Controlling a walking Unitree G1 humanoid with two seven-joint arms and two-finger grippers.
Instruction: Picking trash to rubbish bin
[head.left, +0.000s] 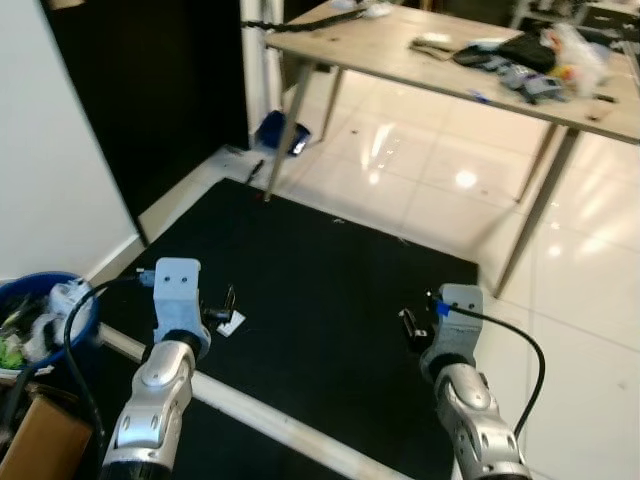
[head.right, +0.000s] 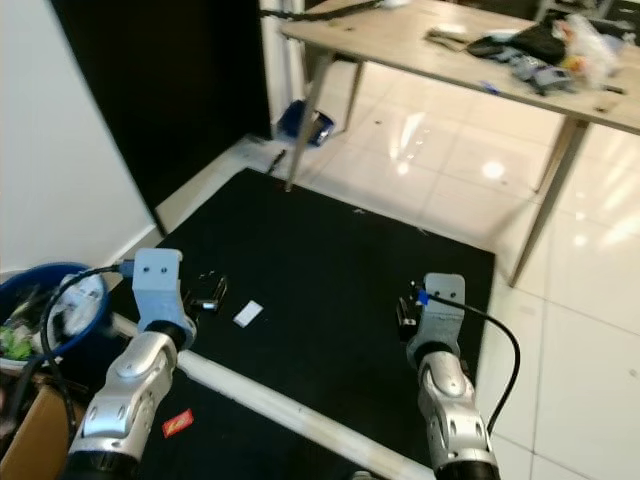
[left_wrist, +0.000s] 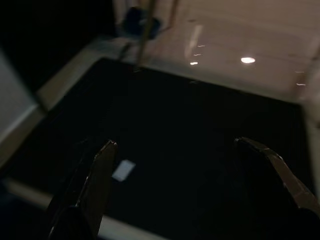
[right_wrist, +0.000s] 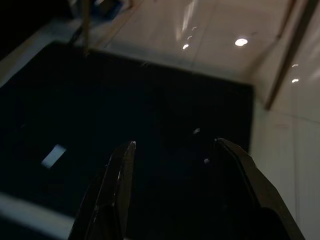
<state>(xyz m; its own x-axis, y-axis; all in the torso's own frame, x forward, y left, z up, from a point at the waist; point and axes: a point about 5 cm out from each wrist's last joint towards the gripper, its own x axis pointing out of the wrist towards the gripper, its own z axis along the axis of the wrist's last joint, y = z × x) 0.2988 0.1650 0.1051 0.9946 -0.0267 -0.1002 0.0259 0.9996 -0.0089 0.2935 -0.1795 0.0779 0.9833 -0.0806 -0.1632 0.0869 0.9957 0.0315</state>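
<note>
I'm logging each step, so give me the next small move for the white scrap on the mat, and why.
Probably lower the left gripper toward the white scrap on the black mat. Its fingers are open and empty, the scrap lies just ahead of it, and the blue bin stands on that side.

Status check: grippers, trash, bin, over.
Left gripper and right gripper open, empty, above black mat. White paper scrap on mat ahead of left gripper; red wrapper nearer. Blue bin far left, white pipe across mat.
</note>
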